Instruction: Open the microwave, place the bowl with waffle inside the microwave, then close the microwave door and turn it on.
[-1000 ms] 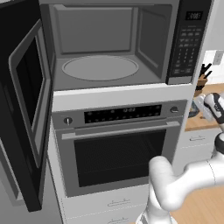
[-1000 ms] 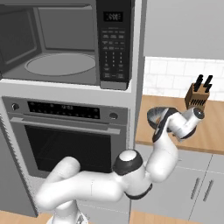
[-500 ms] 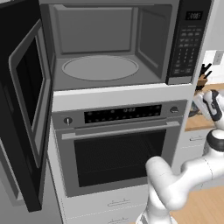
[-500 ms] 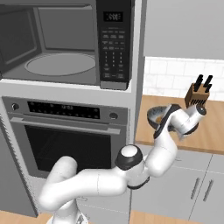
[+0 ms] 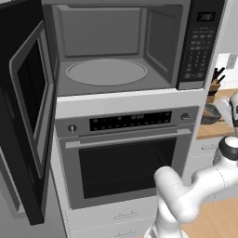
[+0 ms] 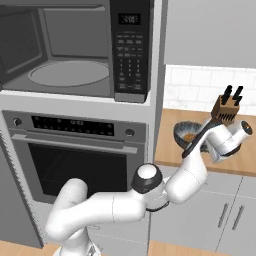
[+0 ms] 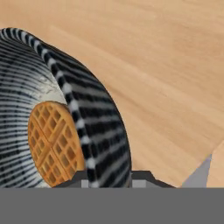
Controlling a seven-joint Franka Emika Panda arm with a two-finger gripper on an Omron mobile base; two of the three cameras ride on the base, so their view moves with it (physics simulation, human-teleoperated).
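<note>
On the wood counter (image 6: pixel 245 160) right of the oven (image 6: pixel 75 150): bowl (image 6: pixel 186 133) with waffle (image 7: pixel 54 142) inside, just in front of the knife block (image 6: pixel 227 107). Gripper (image 7: pixel 109 177) sits at the bowl rim, one finger inside and one outside, jaws narrowed onto the wall. Microwave (image 5: pixel 125 46) above the oven, door (image 5: pixel 25 107) swung wide left, turntable (image 5: pixel 107 72) bare.

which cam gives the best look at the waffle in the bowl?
Hand view. The round golden-brown waffle sits close up, grid pattern clear, inside the dark streaked bowl. The right base view shows it as a small orange patch in the bowl on the wooden counter. In the left base view I can make out the bowl, not the waffle.
</note>
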